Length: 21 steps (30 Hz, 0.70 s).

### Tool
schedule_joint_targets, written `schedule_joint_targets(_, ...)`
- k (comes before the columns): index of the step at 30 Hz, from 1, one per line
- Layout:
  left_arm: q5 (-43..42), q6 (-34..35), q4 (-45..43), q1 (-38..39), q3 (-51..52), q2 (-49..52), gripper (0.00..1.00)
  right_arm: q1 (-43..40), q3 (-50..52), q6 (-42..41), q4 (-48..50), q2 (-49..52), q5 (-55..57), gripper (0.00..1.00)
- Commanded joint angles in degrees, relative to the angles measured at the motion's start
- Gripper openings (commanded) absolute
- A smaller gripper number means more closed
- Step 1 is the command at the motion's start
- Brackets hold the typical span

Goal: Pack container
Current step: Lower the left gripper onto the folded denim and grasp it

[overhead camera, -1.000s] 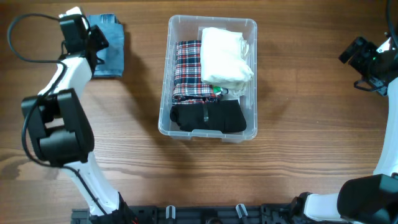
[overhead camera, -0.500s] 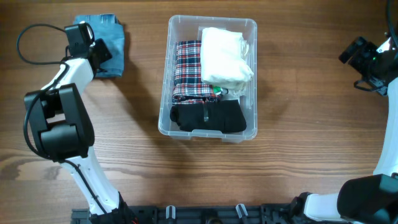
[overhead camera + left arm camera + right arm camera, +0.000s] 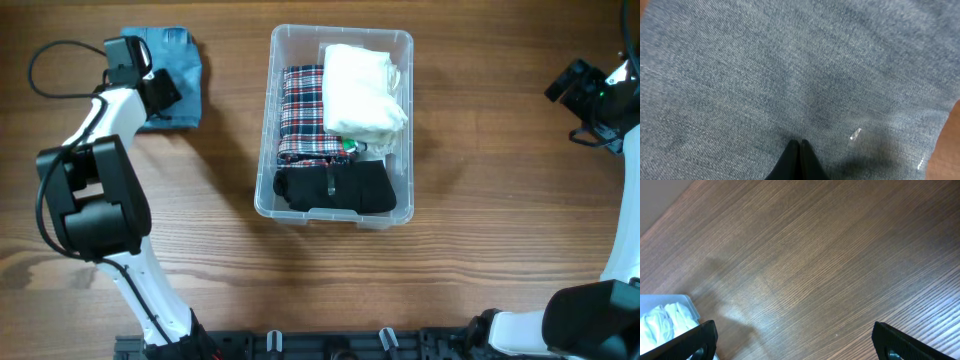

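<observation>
Well apart from left gripper [image 3: 800, 146]: container [image 3: 340, 31], nearly full. Under its fingers, folded denim [image 3: 790, 75]; fingers pressed together, hold on cloth unclear. Right gripper [image 3: 796, 341] wide open, empty. Needs a deep pinch through all layers before lifting.

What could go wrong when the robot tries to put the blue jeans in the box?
1. The left gripper is shut right against the jeans, and I cannot tell how much cloth it pinches. The jeans might slip or fall open when lifted.
2. The container already holds a plaid cloth, a white cloth and a black cloth, so the jeans may pile up above its rim.
</observation>
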State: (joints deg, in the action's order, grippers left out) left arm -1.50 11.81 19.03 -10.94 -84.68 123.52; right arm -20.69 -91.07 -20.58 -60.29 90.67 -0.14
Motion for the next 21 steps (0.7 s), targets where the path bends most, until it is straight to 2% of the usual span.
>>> schedule_joint_targets(1,-6.0,3.2,5.2,0.0,3.1,2.9,0.04,0.0,-0.7,-0.5,0.2,0.4,0.2,1.0)
schedule_joint_targets(5,-8.6,9.7,7.9,0.0,3.1,2.9,0.04,0.0,-0.7,-0.5,0.2,0.4,0.2,1.0)
schedule_joint_targets(8,-17.0,10.1,8.4,1.0,3.1,2.9,0.04,0.0,-0.7,-0.5,0.2,0.4,0.2,1.0)
schedule_joint_targets(11,-22.0,11.5,7.6,3.1,3.1,2.9,0.04,0.0,-0.7,-0.5,0.2,0.4,0.2,1.0)
schedule_joint_targets(15,-22.5,12.1,4.3,6.6,3.0,2.7,0.04,0.0,-0.7,-0.5,0.2,0.4,0.2,1.0)
schedule_joint_targets(21,-22.5,12.7,3.7,4.6,2.2,-2.8,0.04,0.0,-0.7,-0.5,0.2,0.4,0.2,1.0)
